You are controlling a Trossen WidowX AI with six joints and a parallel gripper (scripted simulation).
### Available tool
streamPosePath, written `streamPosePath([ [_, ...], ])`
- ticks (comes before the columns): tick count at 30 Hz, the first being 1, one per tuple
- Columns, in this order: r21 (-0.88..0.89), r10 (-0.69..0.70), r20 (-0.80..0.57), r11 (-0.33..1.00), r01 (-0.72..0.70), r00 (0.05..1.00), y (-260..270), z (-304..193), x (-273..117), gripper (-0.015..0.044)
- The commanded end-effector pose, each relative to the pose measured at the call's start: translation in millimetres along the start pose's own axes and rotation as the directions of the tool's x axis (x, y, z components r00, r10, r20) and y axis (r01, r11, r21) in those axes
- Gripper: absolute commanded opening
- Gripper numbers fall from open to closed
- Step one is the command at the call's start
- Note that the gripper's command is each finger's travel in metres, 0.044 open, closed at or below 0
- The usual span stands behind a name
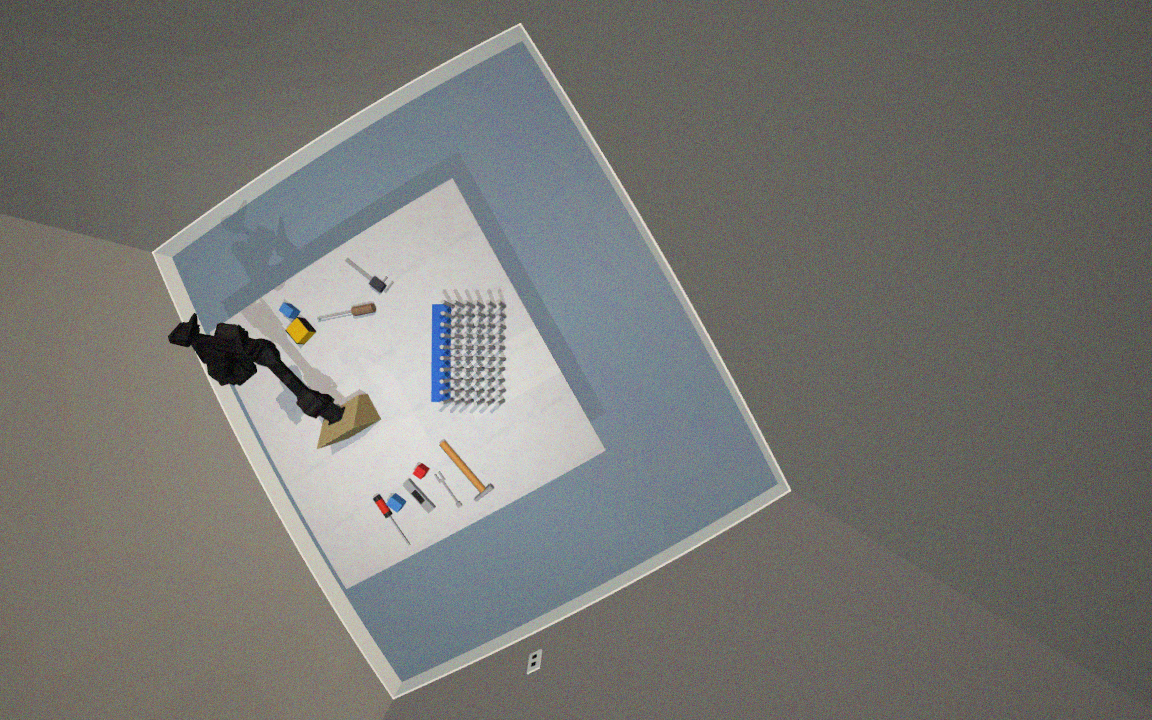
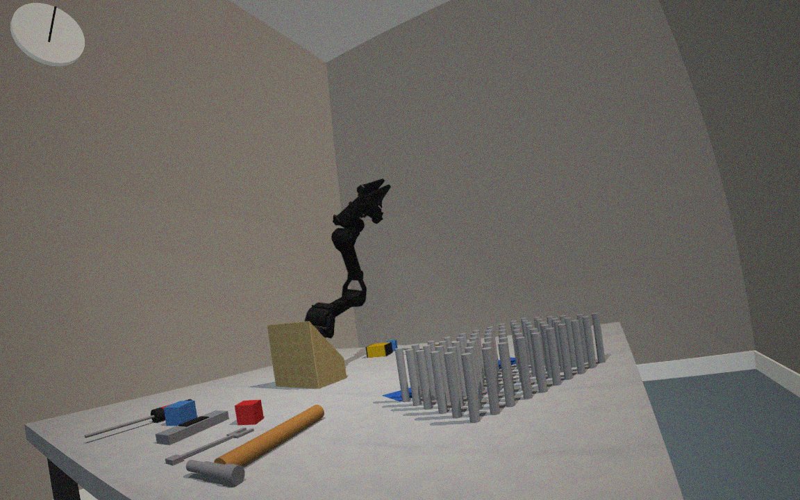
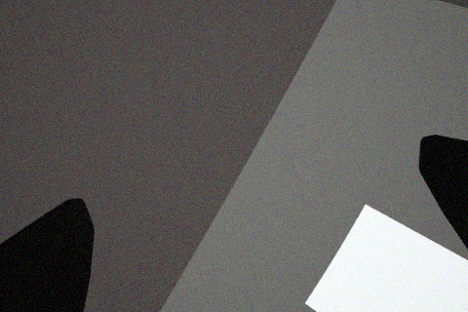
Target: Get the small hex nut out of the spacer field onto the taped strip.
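Observation:
The metal spacers (image 1: 478, 326) (image 2: 473, 388) stand upright in several rows. The blue taped strip (image 1: 437, 358) (image 2: 396, 395) runs along their near side. I cannot make out the hex nut in any view. My gripper (image 2: 385, 184) (image 3: 259, 186) is open and empty, raised high behind the wedge base, well away from the spacers. A brown-handled tool (image 1: 362, 309) and a grey tool with a dark head (image 1: 377, 283) lie on one side. A hammer (image 1: 462, 466) (image 2: 278, 435), a thin forked tool (image 1: 448, 490) (image 2: 204, 448) and a red screwdriver (image 1: 382, 505) lie on the other.
The arm rises from a tan wedge block (image 1: 356, 420) (image 2: 294, 357). A yellow block (image 1: 300, 330) (image 2: 377, 350) and a blue cube (image 1: 288, 308) lie beyond it. A red cube (image 1: 420, 470) (image 2: 248, 412), another blue cube (image 1: 396, 502) (image 2: 180, 412) and a grey bar (image 1: 412, 487) (image 2: 173, 435) lie near the screwdriver.

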State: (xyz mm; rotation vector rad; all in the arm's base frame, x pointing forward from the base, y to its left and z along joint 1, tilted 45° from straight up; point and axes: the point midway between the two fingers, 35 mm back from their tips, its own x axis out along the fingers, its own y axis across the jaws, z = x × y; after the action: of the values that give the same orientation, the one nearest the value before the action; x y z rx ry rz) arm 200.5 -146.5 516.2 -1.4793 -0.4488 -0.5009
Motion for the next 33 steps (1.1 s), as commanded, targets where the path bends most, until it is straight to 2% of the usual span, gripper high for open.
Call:
streamPosePath([
  [1,0.168,0.034,-0.013,0.985,-0.031,0.999,31,-13,6,0.0440],
  [7,0.508,0.145,-0.027,0.854,-0.111,0.989,107,-28,18,0.0440],
  [12,0.755,0.279,-0.014,0.633,-0.172,0.960,187,-23,22,0.0440],
  [16,0.887,0.398,0.016,0.418,-0.197,0.917,252,-7,17,0.0440],
  [21,0.973,0.550,0.076,0.143,-0.183,0.832,330,26,-2,0.0440],
  [26,0.988,0.692,0.152,-0.097,-0.118,0.706,400,69,-36,0.0440],
  [33,0.951,0.845,0.255,-0.308,0.039,0.469,474,132,-108,0.0440],
])
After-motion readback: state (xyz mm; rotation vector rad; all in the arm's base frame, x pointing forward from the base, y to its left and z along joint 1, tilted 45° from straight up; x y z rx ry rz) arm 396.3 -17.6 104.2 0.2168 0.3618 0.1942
